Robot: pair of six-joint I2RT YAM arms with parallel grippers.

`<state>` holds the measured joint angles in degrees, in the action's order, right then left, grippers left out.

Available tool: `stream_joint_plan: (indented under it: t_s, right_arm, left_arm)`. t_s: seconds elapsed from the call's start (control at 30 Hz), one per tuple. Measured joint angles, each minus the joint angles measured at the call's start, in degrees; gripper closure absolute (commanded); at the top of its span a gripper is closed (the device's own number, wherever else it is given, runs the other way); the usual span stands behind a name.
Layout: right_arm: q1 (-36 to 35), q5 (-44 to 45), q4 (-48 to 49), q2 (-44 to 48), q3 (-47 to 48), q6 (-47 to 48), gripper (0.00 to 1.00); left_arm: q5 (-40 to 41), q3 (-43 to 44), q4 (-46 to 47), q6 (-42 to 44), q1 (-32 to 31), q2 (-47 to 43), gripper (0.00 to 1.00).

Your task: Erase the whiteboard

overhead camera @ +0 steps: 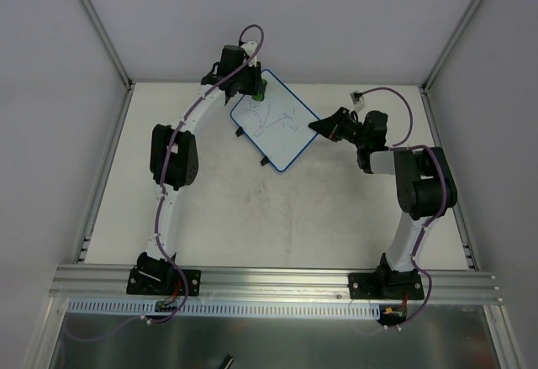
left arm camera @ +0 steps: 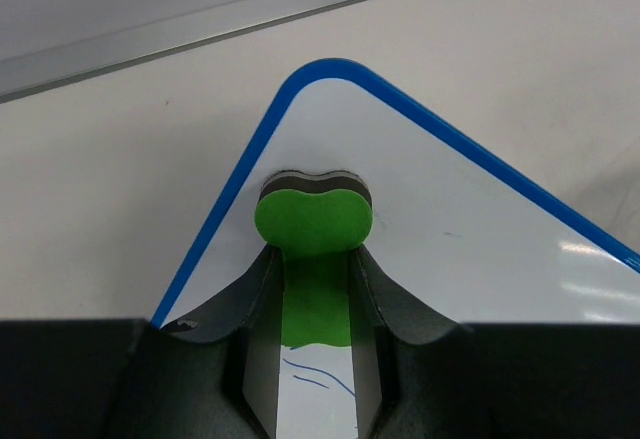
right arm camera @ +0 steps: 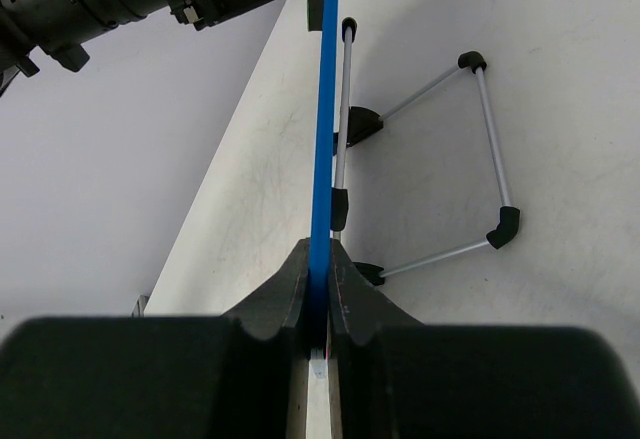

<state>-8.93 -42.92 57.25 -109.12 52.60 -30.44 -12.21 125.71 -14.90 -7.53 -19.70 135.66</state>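
The whiteboard (overhead camera: pixel 277 125), white with a thin blue frame, lies tilted in the middle of the table and bears thin blue scribbles. My left gripper (overhead camera: pixel 256 92) is shut on a green eraser (left arm camera: pixel 314 221) and presses it on the board's far corner (left arm camera: pixel 450 209); scribbles show between the fingers. My right gripper (overhead camera: pixel 321 125) is shut on the board's right edge, seen edge-on as a blue strip (right arm camera: pixel 324 139) in the right wrist view. The board's wire stand (right arm camera: pixel 480 159) with black tips shows behind it.
Grey walls and metal rails (overhead camera: pixel 109 176) close in the table on the left, back and right.
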Motion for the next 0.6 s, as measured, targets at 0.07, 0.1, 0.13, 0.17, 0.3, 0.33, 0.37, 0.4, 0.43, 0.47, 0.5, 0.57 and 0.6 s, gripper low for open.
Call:
stream_joint_plan:
  t_s: [0.07,0.1,0.13,0.17,0.3,0.33,0.37,0.4,0.43,0.47,0.5,0.57,0.6]
  right_arm:
    - [0.0,0.0,0.0,0.0,0.0,-0.1,1.00]
    - [0.0,0.1,0.0,0.0,0.0,-0.1,1.00]
    - [0.0,0.1,0.0,0.0,0.0,-0.2,1.00]
    - [0.0,0.1,0.0,0.1,0.0,-0.1,1.00]
    - [0.0,0.3,0.1,0.5,-0.7,0.0,1.00]
    - [0.0,0.3,0.2,0.7,-1.0,0.0,1.00]
    - [0.0,0.3,0.2,0.9,-1.2,0.1,1.00]
    - [-0.1,0.3,0.3,1.0,-1.4,0.1,1.00]
    - [-0.2,0.4,0.4,1.1,-1.6,0.1,1.00]
    - [-0.2,0.5,0.4,1.2,-1.6,0.1,1.00]
    - [-0.2,0.5,0.4,1.2,-1.6,0.1,1.00]
    - [-0.2,0.5,0.4,1.2,-1.7,0.1,1.00]
    - [-0.2,0.5,0.4,1.3,-1.7,0.0,1.00]
  left_arm:
    - [0.7,0.9,-0.3,-1.3,0.5,0.8,1.00]
    - [0.9,1.3,-0.5,-1.8,0.5,1.0,1.00]
    - [1.1,1.6,-0.7,-2.2,0.4,1.1,1.00]
    - [1.5,1.8,-0.8,-2.5,0.4,1.1,1.00]
    - [2.8,2.8,-0.9,-3.3,0.3,1.2,1.00]
    - [3.1,3.1,-0.9,-3.5,0.2,1.2,1.00]
    - [3.5,3.5,-0.9,-3.6,0.3,1.2,1.00]
    - [3.6,3.9,-0.9,-3.7,0.3,1.3,1.00]
    - [3.6,4.5,-0.9,-3.7,0.3,1.5,1.00]
    - [3.7,5.1,-0.8,-3.7,0.3,1.7,1.00]
    - [3.7,5.4,-0.7,-3.7,0.3,1.8,1.00]
    - [3.7,5.8,-0.8,-3.8,0.3,2.0,1.00]
    - [3.7,5.8,-0.8,-3.8,0.3,2.1,1.00]
